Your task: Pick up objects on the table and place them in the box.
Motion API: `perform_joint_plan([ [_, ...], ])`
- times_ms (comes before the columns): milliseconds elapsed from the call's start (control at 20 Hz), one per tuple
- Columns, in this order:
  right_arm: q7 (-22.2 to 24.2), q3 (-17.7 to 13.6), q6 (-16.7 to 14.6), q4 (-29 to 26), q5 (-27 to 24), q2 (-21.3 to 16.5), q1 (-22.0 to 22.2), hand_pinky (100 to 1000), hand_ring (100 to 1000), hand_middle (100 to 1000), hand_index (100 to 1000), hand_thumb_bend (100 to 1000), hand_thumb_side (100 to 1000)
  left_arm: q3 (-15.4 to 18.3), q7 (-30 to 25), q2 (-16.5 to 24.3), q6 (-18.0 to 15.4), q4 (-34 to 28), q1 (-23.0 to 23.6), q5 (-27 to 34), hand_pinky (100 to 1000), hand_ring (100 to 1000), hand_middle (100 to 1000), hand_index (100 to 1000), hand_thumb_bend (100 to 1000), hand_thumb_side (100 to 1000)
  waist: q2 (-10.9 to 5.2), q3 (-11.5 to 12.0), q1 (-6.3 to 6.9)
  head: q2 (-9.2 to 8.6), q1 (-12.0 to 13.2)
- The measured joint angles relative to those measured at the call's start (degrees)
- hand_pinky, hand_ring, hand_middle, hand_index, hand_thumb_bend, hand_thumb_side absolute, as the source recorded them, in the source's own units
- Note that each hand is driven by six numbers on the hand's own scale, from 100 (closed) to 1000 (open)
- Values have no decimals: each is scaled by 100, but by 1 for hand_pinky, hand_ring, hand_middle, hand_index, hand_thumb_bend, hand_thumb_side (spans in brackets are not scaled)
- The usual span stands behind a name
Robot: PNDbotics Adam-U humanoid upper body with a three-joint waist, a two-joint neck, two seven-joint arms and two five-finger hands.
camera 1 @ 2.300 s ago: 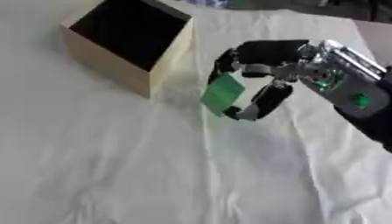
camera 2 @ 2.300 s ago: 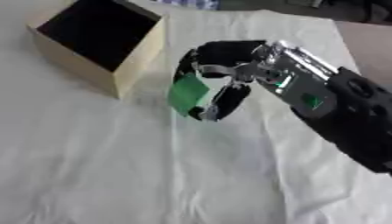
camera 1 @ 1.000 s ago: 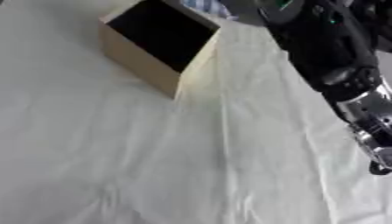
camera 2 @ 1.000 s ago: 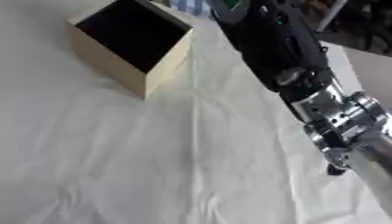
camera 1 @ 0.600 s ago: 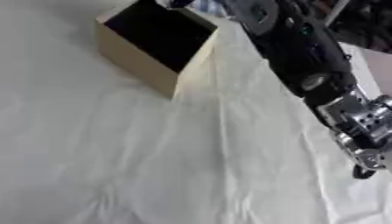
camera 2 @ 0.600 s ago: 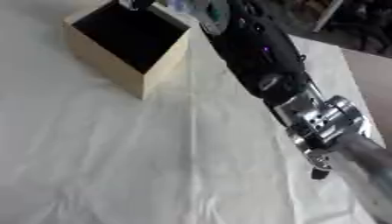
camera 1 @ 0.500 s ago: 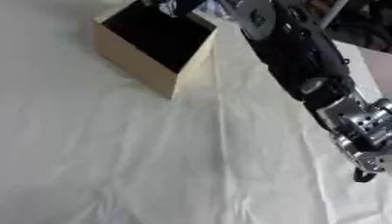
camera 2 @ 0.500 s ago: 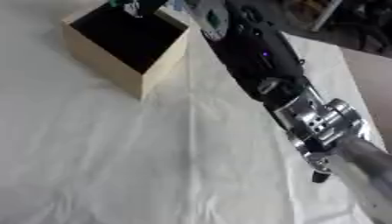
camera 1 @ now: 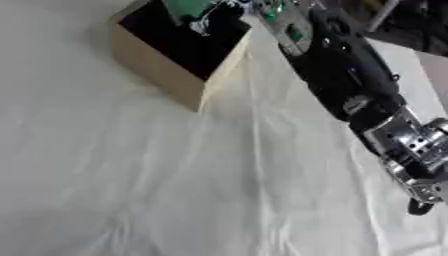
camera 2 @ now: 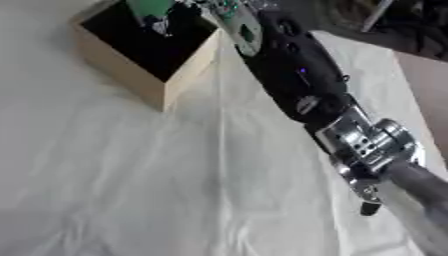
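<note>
Placement over the box [camera 1: 179, 70] appears to be the reason for the long reach: the right arm is stretched from the lower right of the frame to the upper left, so that the right hand [camera 1: 219, 15] is hung above the dark opening. The green object [camera 2: 149, 7] is seen at the top edge, over the box's interior, not yet resting inside as far as can be judged. It seems to be held by curled fingers [camera 1: 210, 22], though the grip is blurred and partly cropped. Release into the box is judged to be the step in hand. The white cloth [camera 1: 131, 180] is spread beneath. The left hand is not shown.
</note>
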Motion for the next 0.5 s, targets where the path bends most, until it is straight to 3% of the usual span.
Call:
perform_joint_plan([
  [50, 83, 0, -50, 4, 74, 0, 0, 813, 888, 841, 883, 329, 353, 0, 1, -1, 3, 0, 0, 0, 585, 719, 763, 806, 212, 600, 1, -9, 0, 0, 3],
  [250, 280, -5, -185, 9, 427, 1, 0, 829, 903, 859, 908, 418, 390, 0, 4, -3, 11, 0, 1, -1, 584, 718, 763, 805, 210, 600, 20, -75, 0, 0, 32],
  [350, 289, -22, -197, 6, 564, 1, 0, 822, 886, 831, 895, 384, 374, 0, 8, -3, 17, 0, 3, -1, 585, 718, 763, 805, 210, 600, 21, -87, 0, 0, 59],
  [500, 187, -102, -152, -34, 570, 1, -3, 811, 865, 801, 881, 246, 342, 0, 9, -3, 23, 0, 6, -1, 584, 717, 763, 805, 210, 600, 20, -110, 0, 1, 80],
])
